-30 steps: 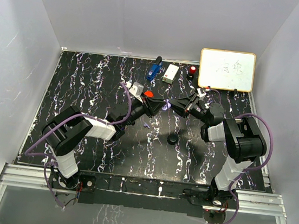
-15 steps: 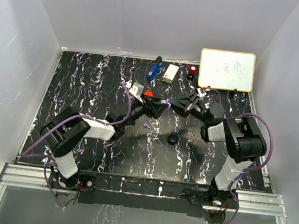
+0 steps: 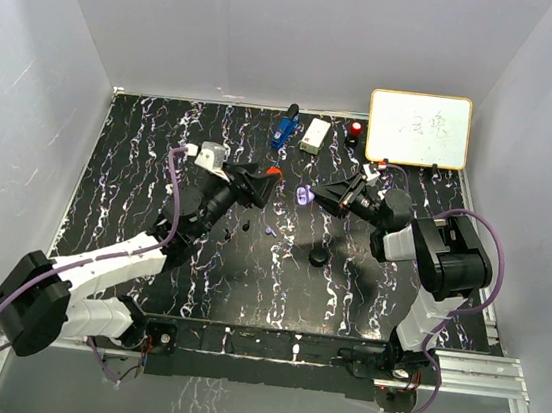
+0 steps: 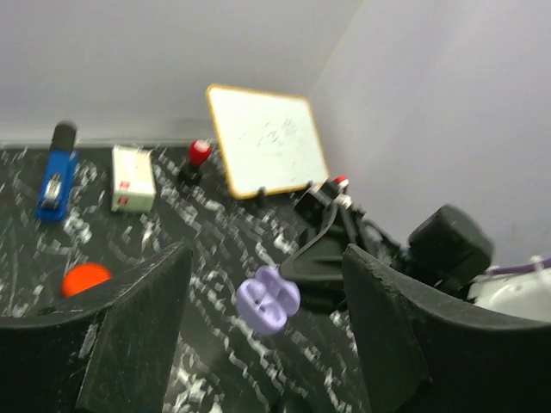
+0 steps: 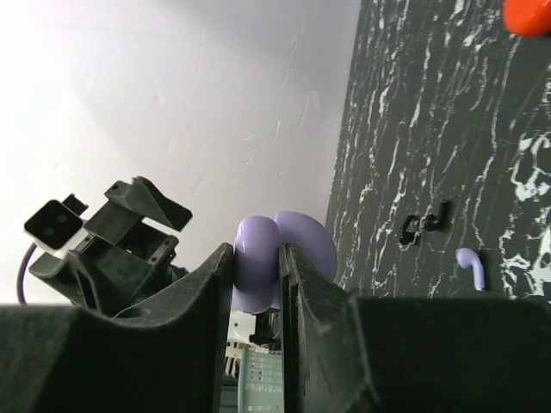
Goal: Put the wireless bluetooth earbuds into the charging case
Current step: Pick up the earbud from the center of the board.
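Note:
My right gripper [image 3: 311, 197] is shut on a lavender charging case [image 3: 302, 196] and holds it above the middle of the table. The right wrist view shows the case [image 5: 303, 237] pinched between the fingers of the right gripper [image 5: 256, 262]. Its lid stands open toward my left gripper [image 4: 263, 335]; the case [image 4: 269, 298] is blurred there. My left gripper [image 3: 262, 183] is open and empty, a short way left of the case. One lavender earbud [image 3: 269, 231] [image 5: 469, 263] lies on the table, with black earbuds [image 5: 426, 222] close by.
A red round case [image 3: 274, 171] [image 4: 86, 279] lies by the left fingers and a black round case [image 3: 319, 257] lies nearer the front. At the back are a blue tool [image 3: 284, 127], a white box [image 3: 315, 135], a red-topped object [image 3: 355, 130] and a whiteboard [image 3: 418, 129].
My left gripper has opened and drawn back to the left, away from the lavender case, its arm swinging down-left. The right arm and the case have stayed put.

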